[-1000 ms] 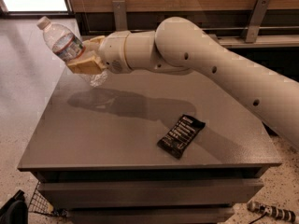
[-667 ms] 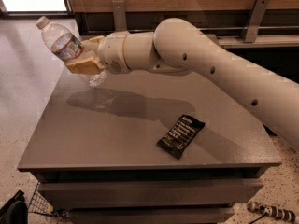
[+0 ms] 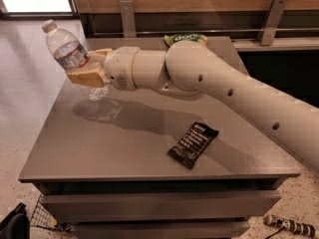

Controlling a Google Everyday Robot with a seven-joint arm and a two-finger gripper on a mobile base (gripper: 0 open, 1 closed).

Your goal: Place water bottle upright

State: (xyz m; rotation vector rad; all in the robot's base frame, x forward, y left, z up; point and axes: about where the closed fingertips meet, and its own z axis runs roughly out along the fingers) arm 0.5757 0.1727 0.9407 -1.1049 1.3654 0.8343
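Observation:
The water bottle (image 3: pixel 70 54) is a clear ribbed plastic bottle with a white cap and a red, white and blue label. It is held in the air above the far left part of the grey table (image 3: pixel 124 143), tilted with its cap up and to the left. My gripper (image 3: pixel 90 67) is shut on the bottle's lower half, its tan fingers (image 3: pixel 88 77) on either side. The bottle's base hangs just above the tabletop.
A black snack packet (image 3: pixel 193 143) lies on the table's right front part. A green and yellow chip bag (image 3: pixel 185 38) sits at the far edge behind my arm. A wooden wall panel with metal brackets runs behind. A wire basket (image 3: pixel 45 215) stands on the floor at front left.

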